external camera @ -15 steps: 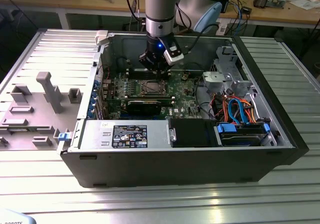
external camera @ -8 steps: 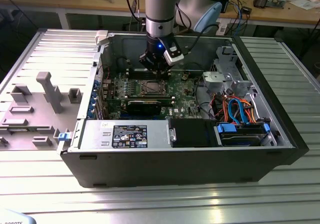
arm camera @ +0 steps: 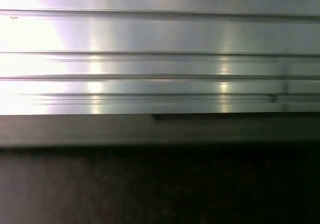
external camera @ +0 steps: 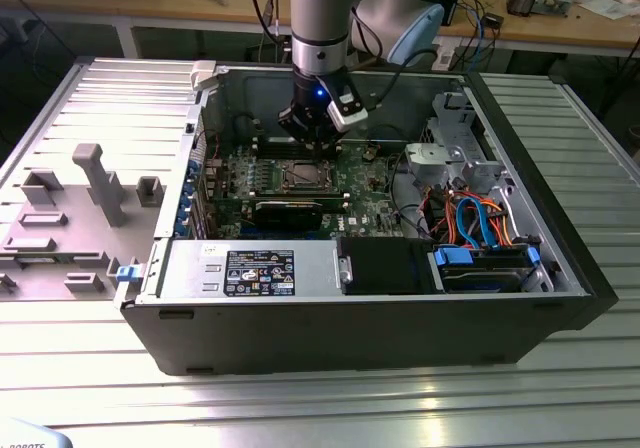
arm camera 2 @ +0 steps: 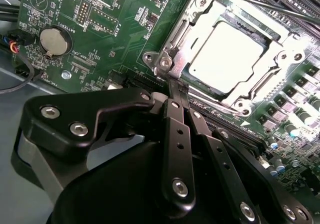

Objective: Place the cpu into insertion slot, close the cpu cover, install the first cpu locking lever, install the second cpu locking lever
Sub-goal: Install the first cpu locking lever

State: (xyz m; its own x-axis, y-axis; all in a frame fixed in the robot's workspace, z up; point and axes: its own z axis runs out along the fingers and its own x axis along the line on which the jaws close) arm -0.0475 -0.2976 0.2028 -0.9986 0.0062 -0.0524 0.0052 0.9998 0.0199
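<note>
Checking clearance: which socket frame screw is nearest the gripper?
The corner screw just beyond the gripper tip; the others sit farther around the cpu.

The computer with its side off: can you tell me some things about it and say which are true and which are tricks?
1. The shiny square chip is sitting in its socket on the green board. True.
2. The metal cover frame lies around the chip. True.
3. The end effector is holding the chip up in the air. False: its closed tips are down at a corner of the socket, and the chip lies in the socket.
4. A round silver battery sits on the green board. True.
5. The robot arm reaches into a drawer. False: it reaches down into the open computer case.
</note>
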